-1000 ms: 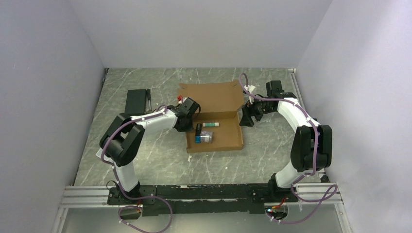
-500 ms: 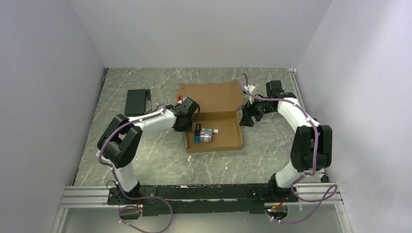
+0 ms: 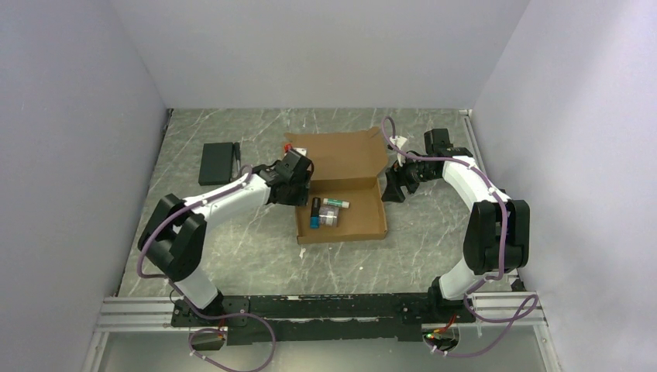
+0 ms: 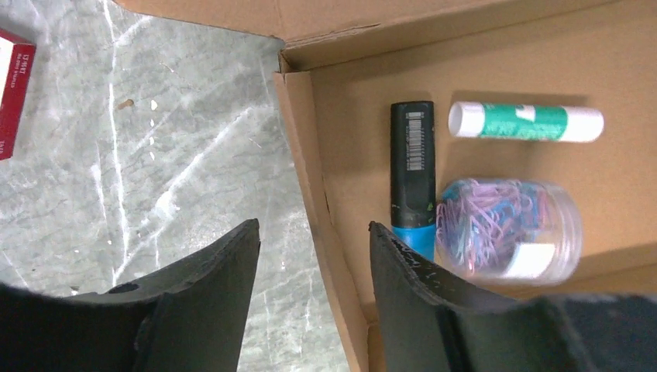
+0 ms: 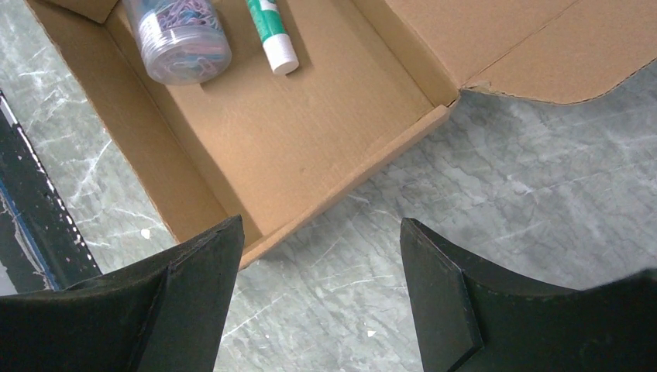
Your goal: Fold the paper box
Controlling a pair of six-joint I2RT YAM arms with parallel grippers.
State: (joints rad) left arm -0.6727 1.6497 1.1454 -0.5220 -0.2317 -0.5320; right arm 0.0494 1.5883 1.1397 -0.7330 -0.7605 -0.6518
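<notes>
We see one paper box [image 3: 346, 225] near the middle of the marbled table [image 3: 248, 256]. Its shallow tray has its walls raised, and its one lid panel lies open toward 12 o'clock. Inside the tray we count three things: one black marker [image 4: 411, 155] with a blue end, one green-and-white glue stick [image 4: 527, 122], and one clear jar of coloured paper clips [image 4: 507, 229]. The marker lies just beside the jar at its 9 o'clock, and the glue stick lies at its 12 o'clock. Of the two claws, the left gripper [image 4: 311, 226] sits at the tray's 9 o'clock wall. It is released, with one finger on each side of that wall, and we see it grasping nothing. The right gripper [image 5: 321, 223] hangs at the tray's 3 o'clock side, spread wide and empty, over the wall and the bare table beside it. Outside the box we count one flat black case [image 3: 217, 163] at 10 o'clock and one small red carton [image 4: 12, 93] near the left claw.
</notes>
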